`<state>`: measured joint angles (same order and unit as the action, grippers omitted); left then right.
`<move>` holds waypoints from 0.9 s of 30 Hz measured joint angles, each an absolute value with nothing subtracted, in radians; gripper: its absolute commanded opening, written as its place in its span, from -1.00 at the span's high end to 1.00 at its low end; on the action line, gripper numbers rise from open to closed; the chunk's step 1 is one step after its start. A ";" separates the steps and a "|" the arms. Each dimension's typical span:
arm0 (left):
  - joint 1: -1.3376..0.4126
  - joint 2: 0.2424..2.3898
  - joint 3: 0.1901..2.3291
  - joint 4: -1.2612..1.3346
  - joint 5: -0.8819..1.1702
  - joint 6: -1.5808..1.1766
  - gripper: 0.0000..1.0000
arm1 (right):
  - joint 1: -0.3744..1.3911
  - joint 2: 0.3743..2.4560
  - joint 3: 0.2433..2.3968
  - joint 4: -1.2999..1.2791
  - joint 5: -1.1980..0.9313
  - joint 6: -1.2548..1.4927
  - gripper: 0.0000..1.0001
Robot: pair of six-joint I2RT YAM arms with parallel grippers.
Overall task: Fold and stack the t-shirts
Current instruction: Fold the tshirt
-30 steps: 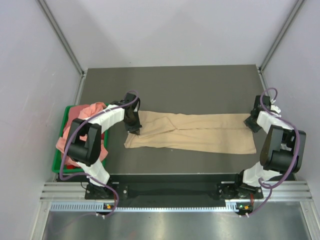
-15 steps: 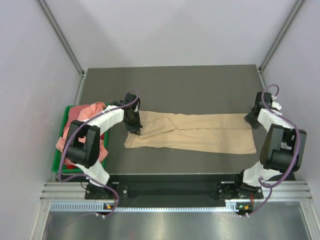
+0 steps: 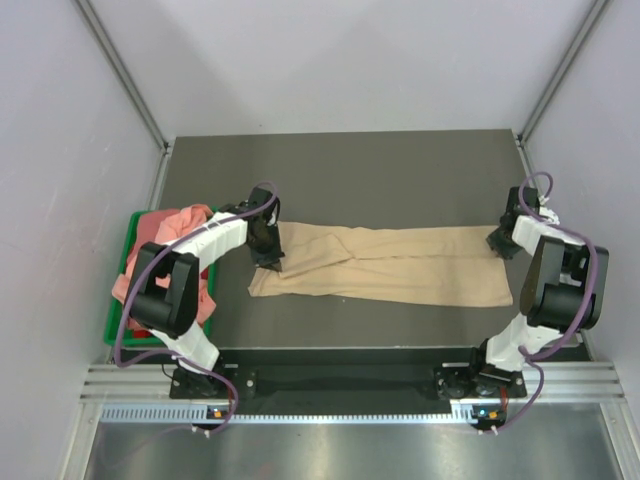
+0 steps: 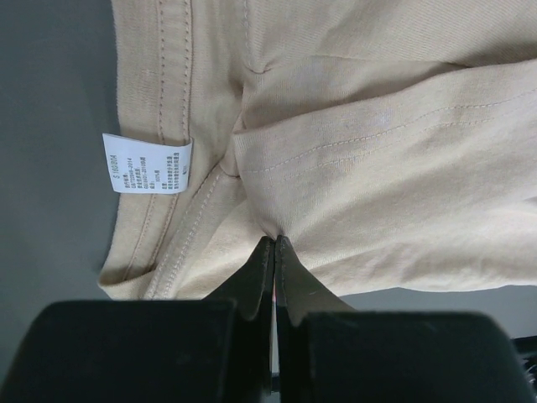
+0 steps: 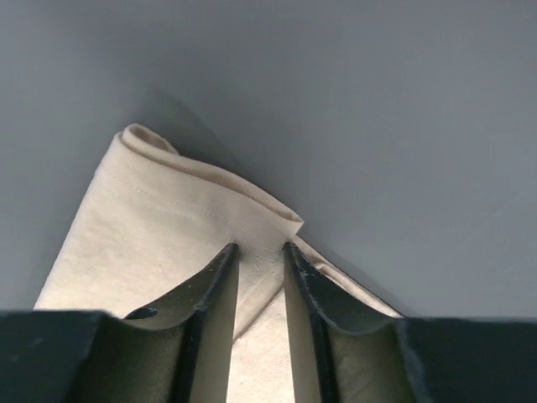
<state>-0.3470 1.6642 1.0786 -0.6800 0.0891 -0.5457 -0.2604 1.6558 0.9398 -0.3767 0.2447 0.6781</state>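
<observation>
A tan t-shirt point(image 3: 390, 265) lies as a long folded strip across the middle of the table. My left gripper point(image 3: 268, 262) is at its left end, near the collar. In the left wrist view that gripper point(image 4: 275, 242) is shut on a pinch of tan cloth beside the white neck label point(image 4: 147, 164). My right gripper point(image 3: 497, 243) is at the strip's right end. In the right wrist view it point(image 5: 260, 248) is open, its fingers straddling a folded corner of the tan t-shirt point(image 5: 168, 218), with cloth in the gap. Salmon-pink t-shirts point(image 3: 170, 225) are heaped at the left.
The pink heap sits in a green bin point(image 3: 115, 330) on the table at its left edge. Grey walls with metal posts enclose the table on three sides. The dark table point(image 3: 350, 170) shows bare behind the tan strip.
The right arm has folded in closer to the shirt's right end and its jaws have narrowed slightly. The left gripper and the shirt have stayed put.
</observation>
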 measured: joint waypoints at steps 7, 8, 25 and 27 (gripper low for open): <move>-0.347 1.664 1.071 -0.681 0.089 -0.546 1.00 | -0.260 1.660 0.937 -0.348 0.255 0.682 0.77; -0.347 1.664 1.071 -0.680 0.089 -0.546 1.00 | -0.260 1.660 0.937 -0.343 0.255 0.683 0.80; -0.347 1.664 1.071 -0.682 0.089 -0.546 1.00 | -0.260 1.656 0.965 -0.343 0.234 0.646 0.93; -0.347 1.664 1.071 -0.682 0.089 -0.546 1.00 | -0.260 1.656 0.964 -0.342 0.227 0.640 0.97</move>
<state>-0.3473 1.6642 1.0714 -0.6815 0.0887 -0.5465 -0.2604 1.6562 0.9638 -0.3420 0.2272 0.6399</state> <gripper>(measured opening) 0.011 0.043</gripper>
